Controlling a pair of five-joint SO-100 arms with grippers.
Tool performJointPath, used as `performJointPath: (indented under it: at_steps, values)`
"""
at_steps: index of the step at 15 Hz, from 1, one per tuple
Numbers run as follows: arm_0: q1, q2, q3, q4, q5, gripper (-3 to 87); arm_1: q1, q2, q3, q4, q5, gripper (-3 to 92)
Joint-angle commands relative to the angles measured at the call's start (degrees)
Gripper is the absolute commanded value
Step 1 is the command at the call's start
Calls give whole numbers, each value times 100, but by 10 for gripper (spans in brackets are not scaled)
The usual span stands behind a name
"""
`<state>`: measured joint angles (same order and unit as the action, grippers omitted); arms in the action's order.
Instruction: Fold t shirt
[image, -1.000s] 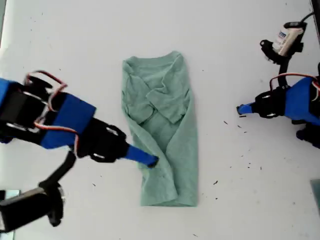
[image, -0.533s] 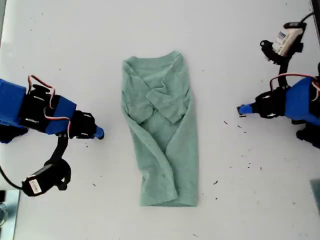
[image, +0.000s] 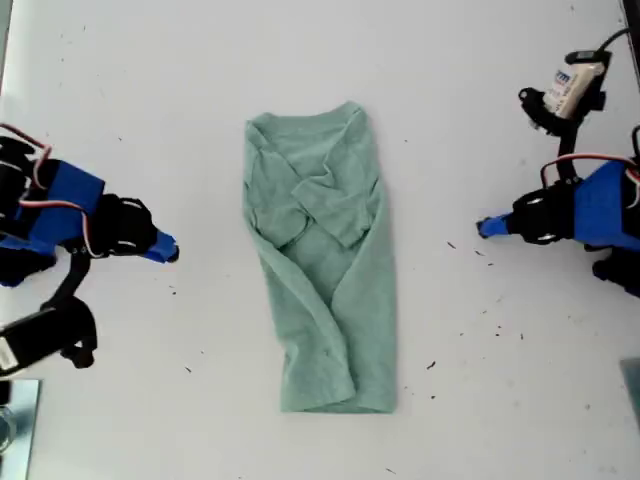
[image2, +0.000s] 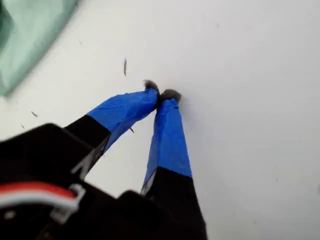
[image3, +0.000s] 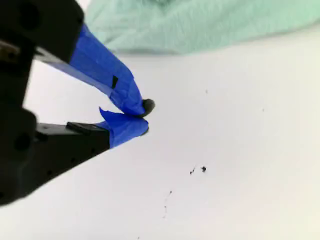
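My first gripper is hovering low over bare table, fingers pressed together, gripping nothing, well apart from the t shirt. My second gripper is also hanging closed and empty, its tips meeting, the shirt's edge lying beyond them. The t shirt is lying folded into a long strip mid-table in the exterior view, sleeves tucked inward, between the two arms. Dark specks are dotting the table toward that view's right.
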<state>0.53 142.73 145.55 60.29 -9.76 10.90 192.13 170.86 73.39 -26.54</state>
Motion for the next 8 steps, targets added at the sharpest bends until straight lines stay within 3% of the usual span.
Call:
performJointPath:
  at_steps: [1,2,3,5,8]
  values:
    - [369,-1037,-2610,914,97,157,-545,-2769,-3551,308,123,146]
    - [659,-2373,-4491,1723,88,231,-1046,-4518,-5537,905,255,266]
    - [914,-3542,-6179,2145,290,239,-1494,-6029,-7365,1556,431,341]
    - [1292,-5177,-8227,2276,475,244,-2118,-8121,-9791,2435,1028,340]
    - [1512,-5871,-8517,2188,185,242,-2654,-8815,-10020,2057,1863,325]
